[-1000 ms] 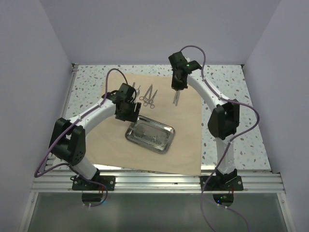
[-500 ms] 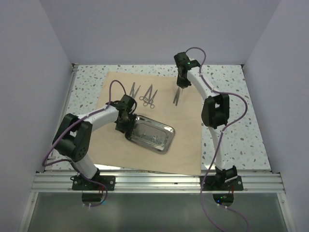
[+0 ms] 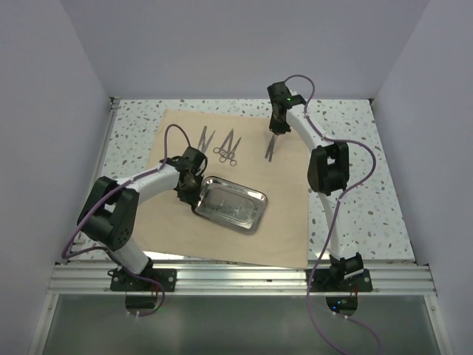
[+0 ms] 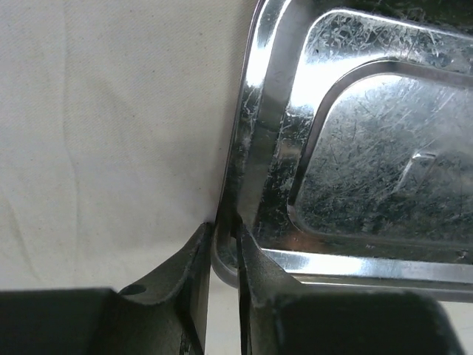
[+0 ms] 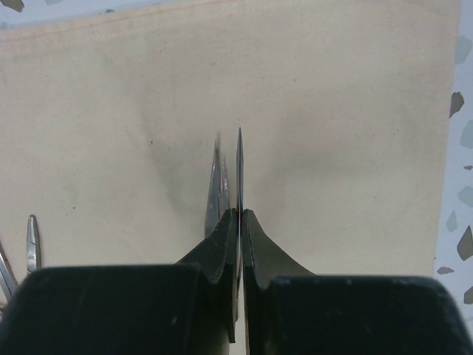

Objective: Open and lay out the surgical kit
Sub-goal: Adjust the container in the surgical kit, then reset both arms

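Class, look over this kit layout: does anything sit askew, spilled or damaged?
The steel tray sits skewed to the edges of the wrap sheet, with the left gripper clamped on its corner rim. Nothing looks spilled or damaged.

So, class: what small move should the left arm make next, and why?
Probably swing the pinched corner slightly across the sheet. The left gripper clamps the steel tray by its rim, and the tray lies flat on the wrap sheet, so a gentle swing would turn it straighter.
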Robot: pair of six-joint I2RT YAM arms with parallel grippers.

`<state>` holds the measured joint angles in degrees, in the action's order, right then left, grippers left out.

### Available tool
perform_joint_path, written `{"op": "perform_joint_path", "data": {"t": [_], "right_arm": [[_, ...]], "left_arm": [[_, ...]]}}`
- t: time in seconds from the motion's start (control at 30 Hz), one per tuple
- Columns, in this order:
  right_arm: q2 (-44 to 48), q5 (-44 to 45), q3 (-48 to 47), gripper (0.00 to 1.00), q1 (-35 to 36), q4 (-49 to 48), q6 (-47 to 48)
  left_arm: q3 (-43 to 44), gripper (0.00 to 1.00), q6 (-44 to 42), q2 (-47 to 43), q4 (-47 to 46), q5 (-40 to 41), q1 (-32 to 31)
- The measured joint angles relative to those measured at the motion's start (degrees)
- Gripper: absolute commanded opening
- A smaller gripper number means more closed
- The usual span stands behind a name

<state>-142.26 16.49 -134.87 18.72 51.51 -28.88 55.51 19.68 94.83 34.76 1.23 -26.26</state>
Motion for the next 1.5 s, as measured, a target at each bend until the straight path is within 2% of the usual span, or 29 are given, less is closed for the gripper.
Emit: {"op": "perform_joint_path", "data": {"t": [0.07,0.13,0.17,0.23,0.27,0.3,0.47,0.5,0.53,0.63,0.7,0.77,0.83,1.0,1.1,1.2,1.3,1.5], "right_arm": [[-0.1,-0.7,1.2,0.0,0.0,-0.2,-0.2],[-0.5,-1.1,2.2,0.17,0.1,-0.4,-0.3],[-0.8,-1.2,2.5,0.42,0.1,-0.6,-0.6],[-1.0,-1.2,3.3,0.65,0.1,-1.0,-0.7],[-1.0,-1.3,3.8,0.93,0.1,-1.0,-0.9],[-1.0,-1.4,4.0,0.98,0.1,-0.9,-0.9],[-0.9,-0.9,4.2,0.98,0.1,-0.9,-0.4],[-0.4,-0.7,4.9,0.98,0.1,-1.1,-0.4],[0.2,-0.5,5.8,0.98,0.1,-0.9,-0.4],[3.9,0.3,9.8,0.99,0.1,-0.5,-0.5],[8.6,0.6,14.3,0.98,0.1,-0.8,-0.6],[14.5,0.5,19.4,0.98,0.1,-0.8,-0.7],[22.9,-0.4,26.1,0.98,0.1,-1.4,-1.0],[44.4,-6.3,40.0,0.98,0.0,-6.0,-1.4],[52.2,-11.4,45.6,0.98,0.0,-8.1,-1.3],[58.0,-15.6,52.5,0.98,0.2,-9.6,-0.4],[64.3,-16.0,58.1,0.98,1.7,-9.2,0.8],[84.9,-15.1,64.6,0.98,3.3,-9.4,3.2]], "left_arm": [[-0.7,0.07,0.6,-0.7,-0.2,-0.2,0.0],[-1.8,0.06,1.1,-1.8,-0.4,-0.6,0.0],[-2.6,0.06,1.7,-2.6,-0.3,-0.8,0.0],[-3.8,0.06,2.3,-3.9,-0.3,-0.9,-0.2],[-4.4,0.06,2.6,-4.6,-0.2,-0.9,-0.3],[-4.9,0.06,2.9,-5.2,0.0,-0.9,-0.4],[-6.5,0.09,4.4,-7.5,1.4,-0.6,-0.7],[-6.5,0.15,4.7,-7.7,1.6,-0.5,-0.8],[-6.5,0.39,4.9,-8.0,1.8,-0.4,-0.8],[-6.3,0.63,5.5,-8.9,3.6,0.3,-0.8],[-5.0,0.64,6.0,-9.7,5.8,0.9,-0.8],[-2.2,0.76,6.3,-10.7,8.6,1.5,-0.8],[1.6,0.99,6.3,-11.8,11.1,2.3,-0.9],[13.0,1.0,6.7,-17.5,13.3,5.0,-0.9],[13.4,1.0,6.3,-23.0,10.4,4.3,0.0],[15.1,1.0,6.3,-22.2,10.4,4.8,0.9],[15.3,1.0,6.3,-21.6,8.7,6.9,1.0],[15.8,1.0,4.9,-28.0,3.1,14.4,1.1]]}}
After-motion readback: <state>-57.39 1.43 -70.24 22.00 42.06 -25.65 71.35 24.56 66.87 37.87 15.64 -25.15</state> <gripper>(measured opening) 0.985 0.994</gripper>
